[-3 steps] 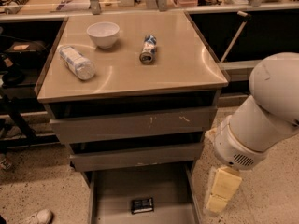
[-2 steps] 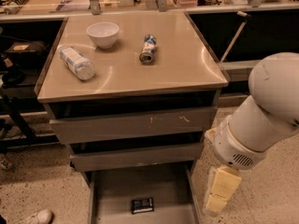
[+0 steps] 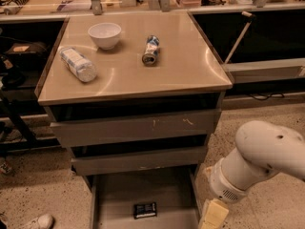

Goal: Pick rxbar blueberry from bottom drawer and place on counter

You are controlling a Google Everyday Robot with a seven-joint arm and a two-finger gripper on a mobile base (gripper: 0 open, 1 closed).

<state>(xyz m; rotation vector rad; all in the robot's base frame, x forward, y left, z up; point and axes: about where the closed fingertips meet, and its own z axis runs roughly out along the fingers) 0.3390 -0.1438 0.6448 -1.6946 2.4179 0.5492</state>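
Now the arm is dropping lower than before, the gripper [image 3: 214,217] hanging just right of the open bottom drawer [image 3: 143,187], its grip untellable; the rxbar blueberry [image 3: 145,210] is lying unmoved inside.

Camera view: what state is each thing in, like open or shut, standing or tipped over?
bottom drawer: pulled open.
rxbar blueberry: lying flat on the drawer floor, not held.
upper two drawers: pulled out far less than the bottom one.
bowl: upright on the counter.
can: lying on its side.
bottle: lying on its side.
end effector: low, right of the open drawer, apart from the bar.
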